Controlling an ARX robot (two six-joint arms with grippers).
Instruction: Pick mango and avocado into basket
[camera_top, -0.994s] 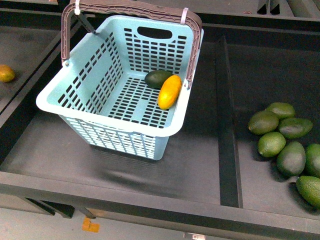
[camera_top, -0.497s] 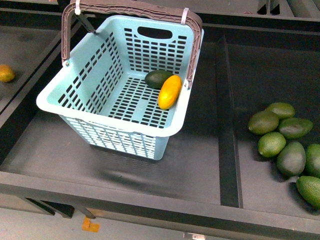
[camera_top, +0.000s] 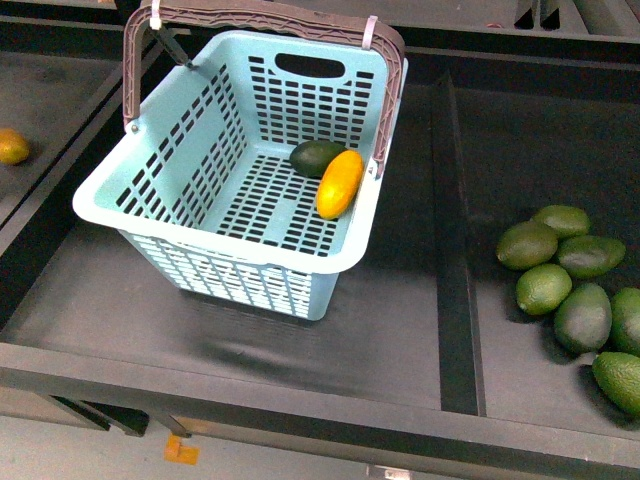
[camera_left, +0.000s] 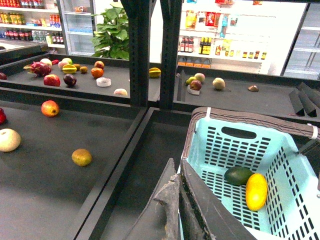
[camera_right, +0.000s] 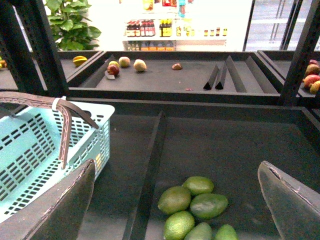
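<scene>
Small yellow-orange fruit (camera_top: 12, 147): far left, alone on the neighbouring shelf section.
Light teal slotted plastic basket (camera_top: 150, 195): on the black shelf, brown handle up.
Dark green egg-shaped avocado (camera_top: 316, 157): on the basket floor, touching the mango.
Yellow-orange oval mango (camera_top: 339, 184): against the basket's right wall.
Green avocado pile (camera_top: 575, 290): right compartment.
Left gripper (camera_left: 179, 210): jaws closed together, empty.
Right gripper (camera_right: 180, 200): jaws wide apart, empty.
</scene>
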